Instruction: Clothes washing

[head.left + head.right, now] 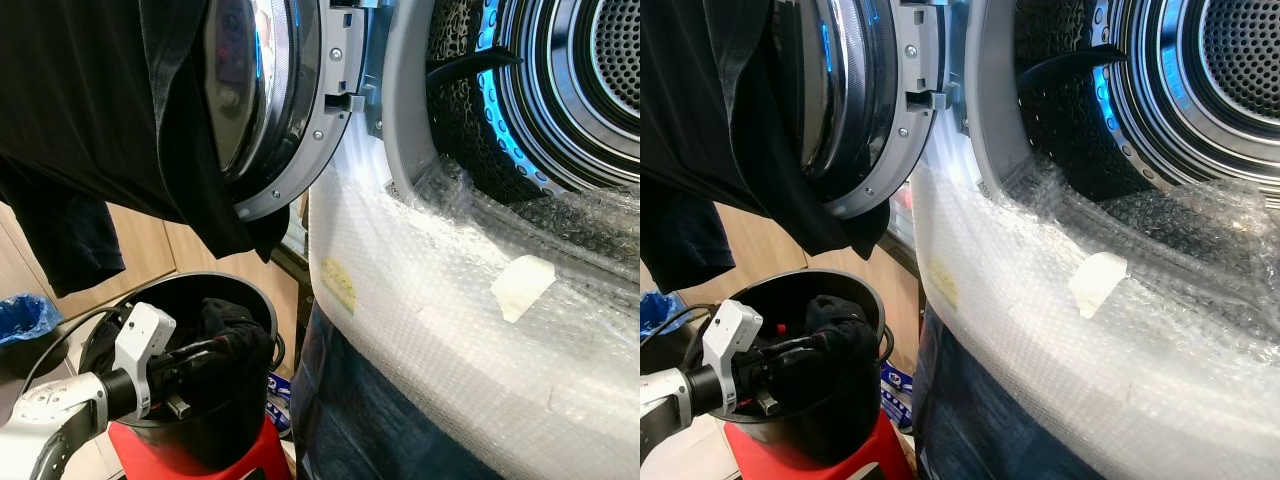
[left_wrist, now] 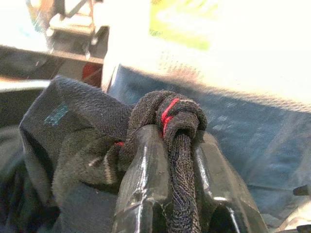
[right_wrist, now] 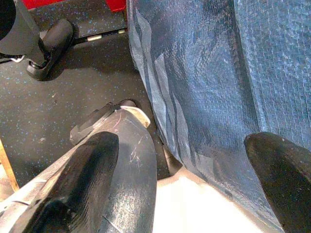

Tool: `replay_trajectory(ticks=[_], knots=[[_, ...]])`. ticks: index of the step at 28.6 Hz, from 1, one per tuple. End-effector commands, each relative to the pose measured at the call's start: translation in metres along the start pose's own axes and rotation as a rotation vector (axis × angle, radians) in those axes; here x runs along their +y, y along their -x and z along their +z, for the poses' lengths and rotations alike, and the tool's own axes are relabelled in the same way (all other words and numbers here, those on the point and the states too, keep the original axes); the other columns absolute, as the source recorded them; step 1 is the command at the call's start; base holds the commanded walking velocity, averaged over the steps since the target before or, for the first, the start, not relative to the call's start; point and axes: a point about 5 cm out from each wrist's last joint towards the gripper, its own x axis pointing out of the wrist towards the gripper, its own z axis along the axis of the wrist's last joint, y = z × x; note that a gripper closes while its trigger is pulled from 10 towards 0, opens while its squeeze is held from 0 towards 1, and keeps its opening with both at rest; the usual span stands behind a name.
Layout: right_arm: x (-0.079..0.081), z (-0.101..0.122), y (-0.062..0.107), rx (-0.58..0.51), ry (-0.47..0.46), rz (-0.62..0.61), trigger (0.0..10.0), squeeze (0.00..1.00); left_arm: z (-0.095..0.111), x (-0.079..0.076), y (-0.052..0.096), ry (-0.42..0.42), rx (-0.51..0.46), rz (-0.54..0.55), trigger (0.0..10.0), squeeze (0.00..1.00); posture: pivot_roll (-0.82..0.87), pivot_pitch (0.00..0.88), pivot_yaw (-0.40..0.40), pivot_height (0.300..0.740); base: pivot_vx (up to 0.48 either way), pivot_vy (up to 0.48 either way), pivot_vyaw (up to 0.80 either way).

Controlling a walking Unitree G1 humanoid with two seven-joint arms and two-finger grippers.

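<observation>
Black sock (image 2: 167,121) with a red stripe pinched tight in left pincer (image 2: 177,160) over the black bucket (image 1: 245,300), right pincer (image 3: 184,174) wide open, empty, near floor.

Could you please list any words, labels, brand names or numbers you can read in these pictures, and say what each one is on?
No text can be read.
Yellow sticker on the bubble wrap: print too faint.
Teal mark on the dark garment held in the left tool: blurred.
Red display glow in the washer door: unreadable.
Blue packet beside the bucket: too small.
</observation>
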Motion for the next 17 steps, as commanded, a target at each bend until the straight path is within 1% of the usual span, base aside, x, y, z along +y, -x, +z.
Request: replay_trajectory(ticks=[1, 2, 4, 6, 9, 11, 12, 13, 14, 15, 16, 17], knots=[[0.002, -0.002, 0.0, 0.005, 0.008, 0.0, 10.0, 0.0, 0.006, -0.007, -0.004, -0.018, 0.003, -0.06, 0.0, 0.0, 0.31, 0.0, -0.039, 0.74, 0.0, 0.0, 0.0], [0.002, -0.002, 0.0, 0.005, 0.009, 0.0, 10.0, 0.0, 0.008, -0.008, -0.004, -0.019, 0.004, -0.072, 0.0, 0.0, 0.31, 0.0, -0.039, 0.74, 0.0, 0.0, 0.0], [0.002, -0.002, 0.0, 0.0, 0.002, -0.004, 10.0, 0.0, 0.017, -0.016, -0.009, -0.032, -0.011, -0.13, 0.0, 0.0, 0.3, 0.0, -0.035, 0.74, 0.0, 0.0, 0.0], [0.002, -0.002, 0.0, -0.002, -0.009, -0.008, 10.0, 0.0, 0.019, -0.02, -0.012, -0.031, -0.015, -0.157, 0.0, 0.0, 0.3, 0.0, -0.034, 0.74, 0.0, 0.0, 0.0], [0.001, -0.002, 0.0, -0.002, -0.011, -0.008, 10.0, 0.0, 0.019, -0.025, -0.02, -0.027, -0.019, -0.191, 0.0, 0.0, 0.31, 0.0, -0.043, 0.74, 0.0, 0.0, 0.0], [0.001, -0.001, 0.0, 0.004, 0.006, -0.002, 10.0, 0.0, 0.015, -0.031, -0.037, -0.015, -0.011, -0.256, 0.0, 0.0, 0.32, 0.0, -0.048, 0.74, 0.0, 0.0, 0.0], [0.001, -0.001, 0.0, 0.005, 0.009, -0.001, 10.0, 0.0, 0.012, -0.035, -0.048, -0.011, 0.0, -0.291, 0.0, 0.0, 0.31, 0.0, -0.046, 0.74, 0.0, 0.0, 0.0], [0.002, -0.001, 0.0, 0.005, 0.01, 0.0, 10.0, 0.0, 0.011, -0.038, -0.055, -0.008, 0.009, -0.314, 0.0, 0.0, 0.31, 0.0, -0.043, 0.74, 0.0, 0.0, 0.0], [0.002, 0.0, 0.0, 0.004, 0.01, 0.001, 10.0, 0.0, 0.009, -0.043, -0.062, 0.001, 0.014, -0.354, 0.0, 0.0, 0.3, 0.0, -0.038, 0.74, 0.0, 0.0, 0.0], [0.002, 0.0, 0.0, 0.001, 0.004, -0.003, 10.0, 0.0, 0.006, -0.053, -0.075, 0.015, 0.019, -0.415, 0.0, 0.0, 0.28, 0.0, -0.035, 0.74, 0.0, 0.0, 0.0], [0.002, 0.0, 0.0, 0.001, 0.004, -0.003, 10.0, 0.0, 0.006, -0.053, -0.075, 0.015, 0.019, -0.415, 0.0, 0.0, 0.28, 0.0, -0.035, 0.74, 0.0, 0.0, 0.0], [0.002, 0.0, 0.0, -0.005, -0.01, -0.011, 10.0, 0.0, 0.0, -0.064, -0.092, 0.027, 0.038, -0.486, 0.0, 0.0, 0.27, 0.0, -0.03, 0.74, 0.0, 0.0, 0.0]])
